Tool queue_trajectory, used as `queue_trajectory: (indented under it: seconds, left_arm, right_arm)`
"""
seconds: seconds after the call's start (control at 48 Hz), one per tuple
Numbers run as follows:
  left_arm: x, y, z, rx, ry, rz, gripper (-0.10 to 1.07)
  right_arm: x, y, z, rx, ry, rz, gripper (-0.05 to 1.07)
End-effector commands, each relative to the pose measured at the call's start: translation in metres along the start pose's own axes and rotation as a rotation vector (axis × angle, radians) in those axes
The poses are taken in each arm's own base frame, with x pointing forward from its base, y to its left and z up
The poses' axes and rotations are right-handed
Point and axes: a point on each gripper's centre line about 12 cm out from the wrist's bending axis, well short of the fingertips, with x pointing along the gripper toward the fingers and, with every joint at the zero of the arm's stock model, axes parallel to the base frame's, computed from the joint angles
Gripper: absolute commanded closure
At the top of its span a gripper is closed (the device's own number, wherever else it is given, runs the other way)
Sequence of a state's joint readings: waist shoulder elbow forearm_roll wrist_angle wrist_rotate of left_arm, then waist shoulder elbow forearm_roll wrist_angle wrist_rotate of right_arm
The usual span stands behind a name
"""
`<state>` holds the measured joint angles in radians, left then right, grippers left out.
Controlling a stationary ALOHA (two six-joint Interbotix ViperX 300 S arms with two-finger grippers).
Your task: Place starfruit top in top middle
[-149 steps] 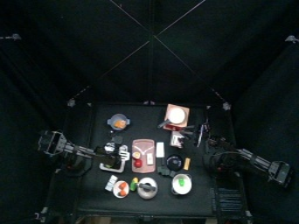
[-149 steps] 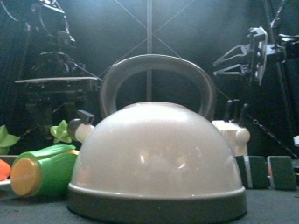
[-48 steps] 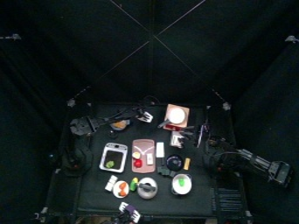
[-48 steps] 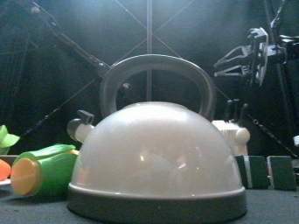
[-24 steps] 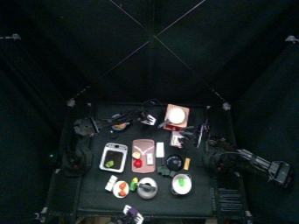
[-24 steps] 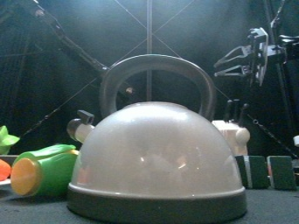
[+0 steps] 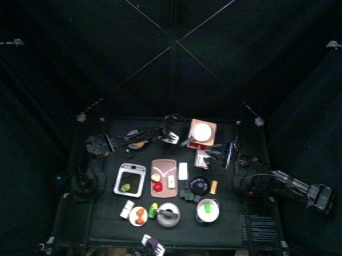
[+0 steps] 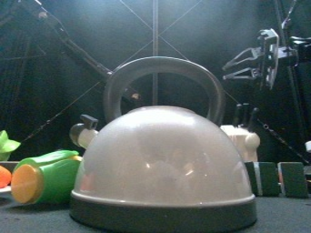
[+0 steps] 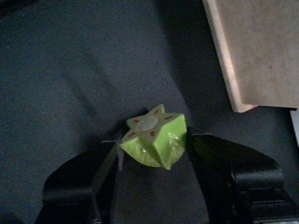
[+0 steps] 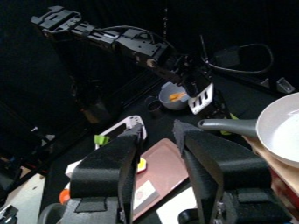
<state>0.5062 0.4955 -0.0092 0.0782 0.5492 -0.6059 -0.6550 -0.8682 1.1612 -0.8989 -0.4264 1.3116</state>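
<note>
The starfruit (image 9: 153,138) is a small yellow-green star-shaped piece with small red-orange dots. My left gripper (image 9: 156,154) is shut on it and holds it above the dark tabletop, beside the corner of a tan board (image 9: 257,52). In the top view the left arm reaches in from the left, its gripper (image 7: 171,131) at the table's back middle, just left of the board (image 7: 202,131); the fruit is hidden there. My right gripper (image 10: 165,171) rests open at the table's right side with nothing between its jaws.
A big white kettle (image 8: 165,164) fills the front view, with a green toy (image 8: 49,175) to its left. In the top view there is a white tray (image 7: 130,178), a pink board (image 7: 163,175) and bowls (image 7: 207,210) in the table's front half.
The left arm has swung from the table's left side to its back middle and crept right over the last second. The orange-yellow piece still lies at the back left. The right arm has not moved.
</note>
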Motion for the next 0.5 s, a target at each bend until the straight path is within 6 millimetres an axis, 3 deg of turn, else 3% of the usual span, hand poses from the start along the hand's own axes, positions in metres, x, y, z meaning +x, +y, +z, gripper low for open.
queue_trajectory:
  seconds: [0.0, 0.292, 0.479]
  left_arm:
    - [-0.0147, -0.0100, 0.0158, -0.003, -0.051, -0.034, 0.12]
    - [-0.0168, -0.0105, 0.0168, -0.007, -0.055, -0.036, 0.00]
    - [-0.0222, -0.0107, 0.0194, -0.009, -0.064, -0.040, -0.02]
  right_arm:
    - [0.0014, 0.0022, 0.0043, -0.003, -0.010, 0.010, 0.28]
    - [0.0013, 0.0019, 0.0037, -0.004, -0.008, 0.009, 0.28]
    - [0.0013, 0.0019, 0.0037, -0.004, -0.008, 0.009, 0.28]
